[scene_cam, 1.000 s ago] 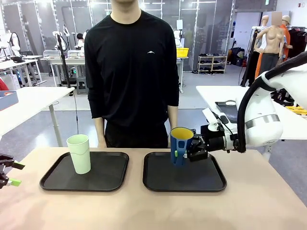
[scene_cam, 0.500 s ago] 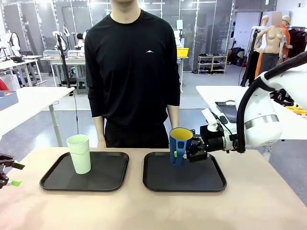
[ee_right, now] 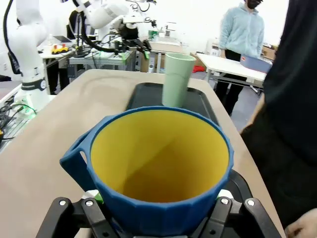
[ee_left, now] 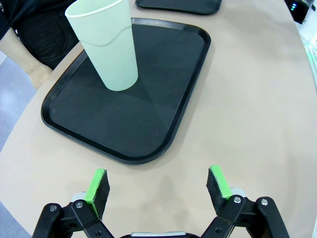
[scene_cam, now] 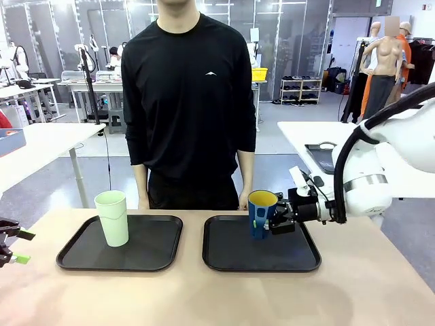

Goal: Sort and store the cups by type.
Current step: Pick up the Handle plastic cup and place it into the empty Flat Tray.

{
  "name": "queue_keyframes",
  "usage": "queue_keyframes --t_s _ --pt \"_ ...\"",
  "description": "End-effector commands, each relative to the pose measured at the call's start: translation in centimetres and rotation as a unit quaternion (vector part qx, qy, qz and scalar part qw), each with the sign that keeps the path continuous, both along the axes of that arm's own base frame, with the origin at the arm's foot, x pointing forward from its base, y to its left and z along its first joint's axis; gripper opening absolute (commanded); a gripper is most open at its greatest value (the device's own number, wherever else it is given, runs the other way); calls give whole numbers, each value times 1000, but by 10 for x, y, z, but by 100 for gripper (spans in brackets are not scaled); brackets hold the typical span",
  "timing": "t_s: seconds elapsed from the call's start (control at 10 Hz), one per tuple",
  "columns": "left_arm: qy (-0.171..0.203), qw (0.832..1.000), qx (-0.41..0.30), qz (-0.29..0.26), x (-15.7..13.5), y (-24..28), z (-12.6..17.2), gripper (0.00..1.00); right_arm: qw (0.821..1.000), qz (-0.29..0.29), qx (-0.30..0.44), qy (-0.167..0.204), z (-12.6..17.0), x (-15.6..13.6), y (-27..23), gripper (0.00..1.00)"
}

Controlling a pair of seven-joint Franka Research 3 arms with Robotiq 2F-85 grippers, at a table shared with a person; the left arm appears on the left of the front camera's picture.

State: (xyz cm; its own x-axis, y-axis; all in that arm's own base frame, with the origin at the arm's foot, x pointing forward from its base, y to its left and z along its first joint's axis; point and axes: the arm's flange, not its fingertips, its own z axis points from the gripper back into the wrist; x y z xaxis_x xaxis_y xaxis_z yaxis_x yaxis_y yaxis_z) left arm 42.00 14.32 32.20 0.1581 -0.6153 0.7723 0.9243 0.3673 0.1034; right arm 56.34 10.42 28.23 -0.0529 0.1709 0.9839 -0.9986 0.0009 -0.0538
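The dark blue mug (scene_cam: 262,213) with a yellow inside stands upright over the back middle part of the right black tray (scene_cam: 238,261). My right gripper (scene_cam: 272,219) is shut on its side from the right. I cannot tell whether the mug touches the tray. In the right wrist view the blue mug (ee_right: 161,168) sits between my right gripper's (ee_right: 158,201) fingers, its handle to the left. The pale mint-green cup (scene_cam: 112,217) stands upright on the left black tray (scene_cam: 149,258). My left gripper (ee_left: 157,174) is open over bare table, short of the tray (ee_left: 163,114) with the mint cup (ee_left: 106,47).
A person in black stands at the far table edge, a hand (scene_cam: 243,201) hanging close behind the mug. My left gripper (scene_cam: 9,246) sits at the table's far left edge. Bare tabletop (scene_cam: 217,299) stretches in front of both trays.
My right gripper has carried the blue mug to the right and a little lower over the right tray. The mint cup and my left gripper have not moved.
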Motion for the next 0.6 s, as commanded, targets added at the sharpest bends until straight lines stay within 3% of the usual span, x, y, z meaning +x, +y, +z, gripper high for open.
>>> queue_keyframes --t_s 0.0,0.5 --pt "-9 1000 -7 -6 1 1 2 100 999 -15 28 8 -14 28 -1 73" --pt "-9 1000 -7 -6 1 1 2 100 998 -30 40 44 -46 49 -12 73"
